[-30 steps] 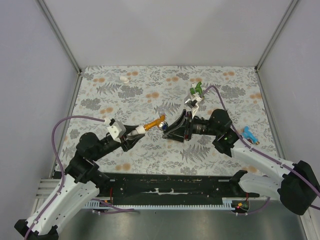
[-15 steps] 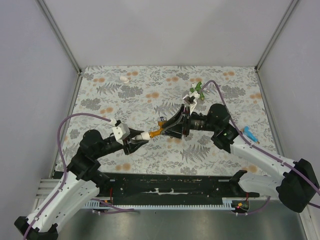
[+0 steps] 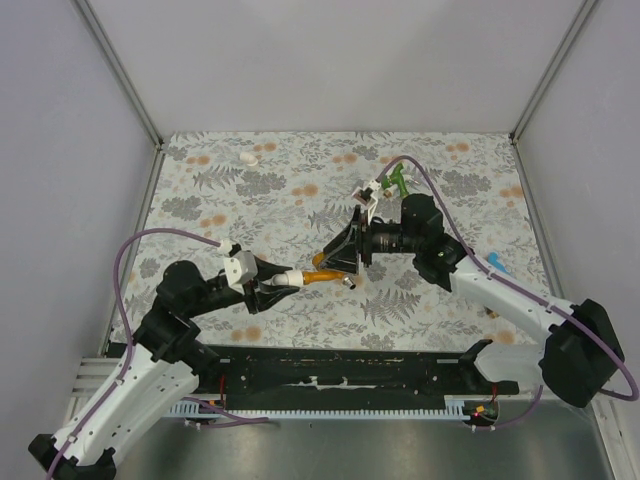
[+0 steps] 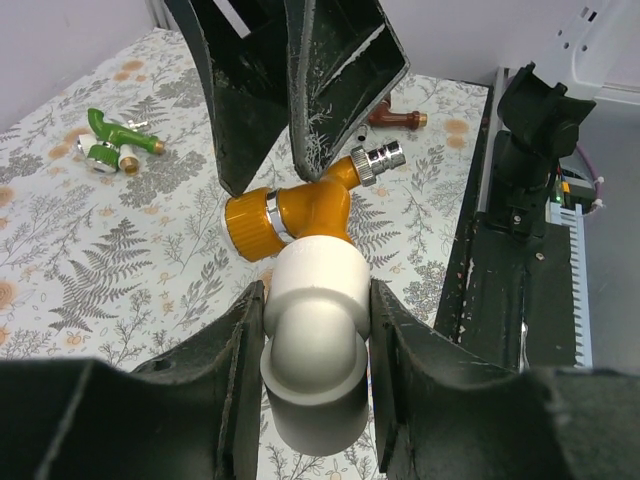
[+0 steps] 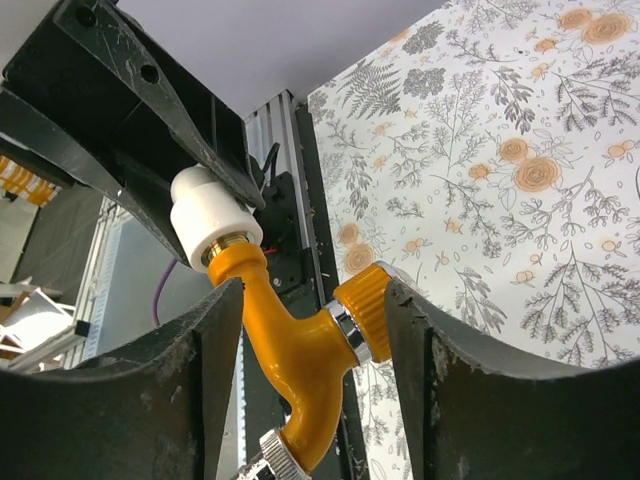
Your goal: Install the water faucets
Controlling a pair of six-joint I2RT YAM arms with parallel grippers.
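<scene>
- Over at the left gripper (image 3: 272,283): clenched hard on a white elbow (image 4: 312,290), one finger pressed to each side of it.
- Screwed into the far mouth of that elbow: the orange faucet (image 4: 300,210), with a bit of brass thread showing at the joint in the right wrist view.
- So, orange faucet straight ahead of the left fingertips, untouched by them, carried only through the elbow.
- Held up clear of the flowered table (image 3: 300,200), toward the middle front, between the two arms.
- From the opposite side, the right gripper (image 3: 338,262), jaws straddling the orange faucet. One finger just beside the bent body, the other up against the ribbed round knob.
- Pinching it, or merely standing around it? Cannot tell from these views.
- Chrome tip of the faucet poking out past the right fingers.
- Elsewhere on the cloth: green faucet (image 3: 397,180) lying at the far right, behind the right arm.
- Dark red faucet (image 4: 395,117) lying flat beyond the right gripper, seen from the left wrist.
- Blue faucet (image 3: 497,263) tucked beside the right forearm, partly hidden.
- Small white piece (image 3: 248,157) alone near the far left corner, well apart from everything.
</scene>
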